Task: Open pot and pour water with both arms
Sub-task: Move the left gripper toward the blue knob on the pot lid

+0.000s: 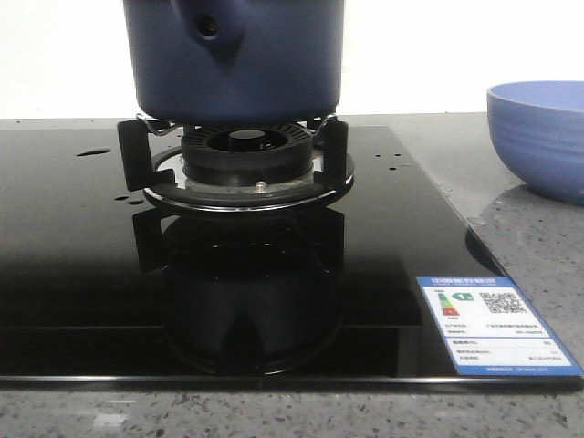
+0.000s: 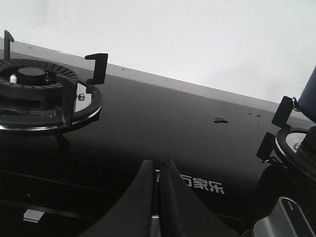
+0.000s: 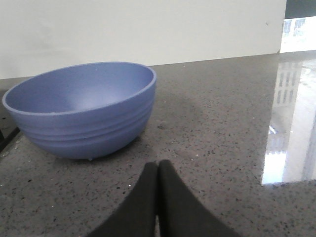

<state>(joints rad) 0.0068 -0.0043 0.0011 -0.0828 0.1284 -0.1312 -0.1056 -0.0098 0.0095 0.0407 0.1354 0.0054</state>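
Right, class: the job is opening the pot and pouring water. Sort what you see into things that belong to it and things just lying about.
Belong to the job:
pot
bowl, likely to catch the water
left tool
right tool

Just lying about:
energy label
spare burner
control knob

The pot (image 1: pixel 235 57) had smooth, matt navy walls with only a soft sheen. Under it the hob's glass top (image 1: pixel 82 265) was black and mirror-glossy, throwing back the burner (image 1: pixel 245 157), whose ribbed cap looked like dull black cast metal set on a polished, shiny steel ring. The pan supports (image 2: pixel 97 66) were matt black metal. A few glossy water drops (image 2: pixel 220 119) beaded on the glass. The energy label (image 1: pixel 493 324) seemed printed glossy paper. The countertop (image 3: pixel 217 123) was speckled grey stone, polished enough to reflect light. The ribbed bowl (image 3: pixel 81 108) looked like matt, faintly grainy periwinkle plastic.
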